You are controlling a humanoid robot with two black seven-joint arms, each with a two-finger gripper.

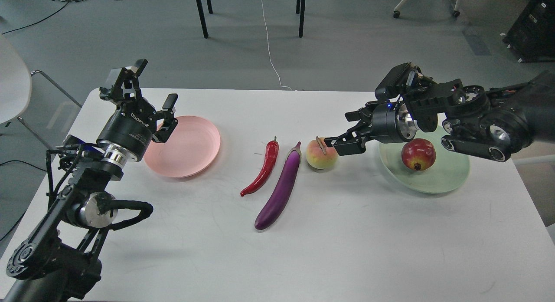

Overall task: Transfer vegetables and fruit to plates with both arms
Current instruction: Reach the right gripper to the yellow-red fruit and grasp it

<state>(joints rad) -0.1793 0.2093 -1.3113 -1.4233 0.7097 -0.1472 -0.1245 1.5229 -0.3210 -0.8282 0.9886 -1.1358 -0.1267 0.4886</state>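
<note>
Head view shows the white bench [347, 250] with the red chili [263, 169] and purple eggplant [280, 188] lying side by side at its middle. Just right of them sits the peach [320, 155]. The right hand [347, 130] hovers beside it, fingers spread, holding nothing. The pomegranate [418, 154] rests on the green plate [451, 176]. The left hand [151, 87] is raised by the pink plate [190, 150], wide open and empty.

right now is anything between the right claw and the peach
Nothing visible: the open right claw sits just right of the peach, its lower finger at the fruit's side. The eggplant lies on the peach's far side.
</note>
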